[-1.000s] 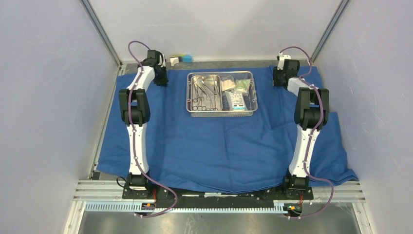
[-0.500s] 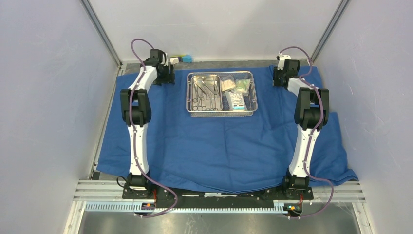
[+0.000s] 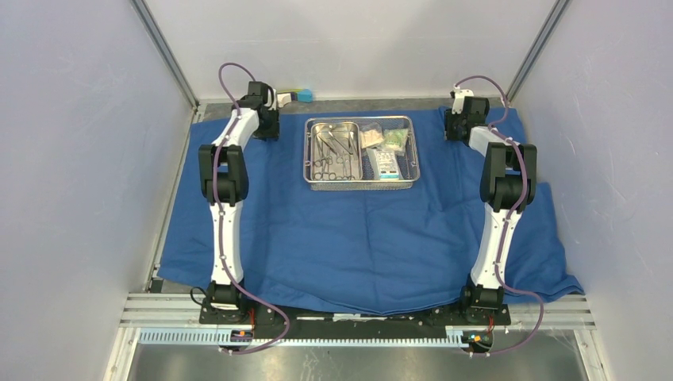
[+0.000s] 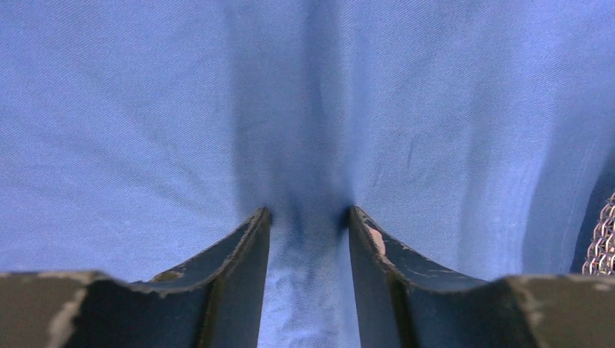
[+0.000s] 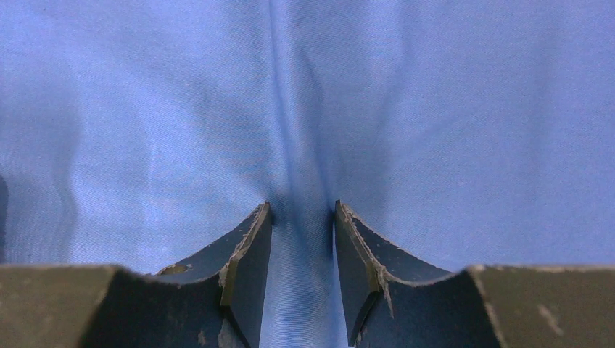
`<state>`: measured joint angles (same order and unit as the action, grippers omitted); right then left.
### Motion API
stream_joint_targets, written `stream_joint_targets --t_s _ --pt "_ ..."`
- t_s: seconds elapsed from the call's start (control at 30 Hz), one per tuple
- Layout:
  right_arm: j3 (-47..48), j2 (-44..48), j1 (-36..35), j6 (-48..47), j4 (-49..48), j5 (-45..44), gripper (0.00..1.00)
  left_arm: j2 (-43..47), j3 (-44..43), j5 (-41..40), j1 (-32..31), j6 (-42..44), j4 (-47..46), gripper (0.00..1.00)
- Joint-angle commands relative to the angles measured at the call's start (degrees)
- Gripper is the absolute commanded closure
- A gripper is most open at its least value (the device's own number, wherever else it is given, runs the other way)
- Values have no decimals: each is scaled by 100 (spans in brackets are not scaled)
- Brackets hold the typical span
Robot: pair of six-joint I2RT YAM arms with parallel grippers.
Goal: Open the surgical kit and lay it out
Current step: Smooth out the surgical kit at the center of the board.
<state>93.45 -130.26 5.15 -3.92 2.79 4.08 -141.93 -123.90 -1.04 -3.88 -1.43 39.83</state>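
Note:
The blue cloth wrap (image 3: 357, 238) lies spread flat over the table. The steel mesh tray (image 3: 361, 185) stands on it at the back centre. Slim metal instruments (image 3: 333, 151) lie in its inner pan, with small packets (image 3: 386, 151) to their right. My left gripper (image 3: 268, 125) (image 4: 308, 214) is down on the cloth just left of the tray, open, with creased cloth showing in the gap. The tray's mesh (image 4: 605, 243) shows at the edge of the left wrist view. My right gripper (image 3: 456, 127) (image 5: 302, 206) is open on the cloth right of the tray, a soft crease running up from between its fingers.
A small blue and yellow object (image 3: 300, 95) lies off the cloth at the back, behind the left gripper. Grey walls close in on the left, right and back. The cloth's right edge (image 3: 548, 262) hangs wrinkled past the right arm.
The left arm's wrist has turned slightly. The right arm, tray and cloth look unchanged.

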Motion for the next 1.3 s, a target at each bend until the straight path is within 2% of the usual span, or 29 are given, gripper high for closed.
stream_joint_targets --t_s 0.0,0.17,0.27,0.37,0.67,0.83,1.03,1.27 --pt "-46 8 65 -144 237 -93 56 -330 201 77 -6 134 314 54" --pt "-51 -7 65 -170 231 -135 57 -396 74 77 9 161 314 68" --pt "-19 -60 65 -170 255 -170 58 -464 -77 77 14 318 353 83" --pt "93 -143 65 -178 325 -203 67 -596 -338 65 19 319 468 97" --pt "292 -257 61 -183 423 -272 100 -866 -848 -129 121 334 652 98" --pt "508 -387 57 -140 527 -372 100 -1004 -1124 -358 253 325 669 98" --pt "689 -497 59 -40 536 -752 100 -1456 -2111 -442 379 205 1159 98" --pt "991 -653 59 110 612 -856 100 -1549 -2312 -651 379 -16 1142 98"
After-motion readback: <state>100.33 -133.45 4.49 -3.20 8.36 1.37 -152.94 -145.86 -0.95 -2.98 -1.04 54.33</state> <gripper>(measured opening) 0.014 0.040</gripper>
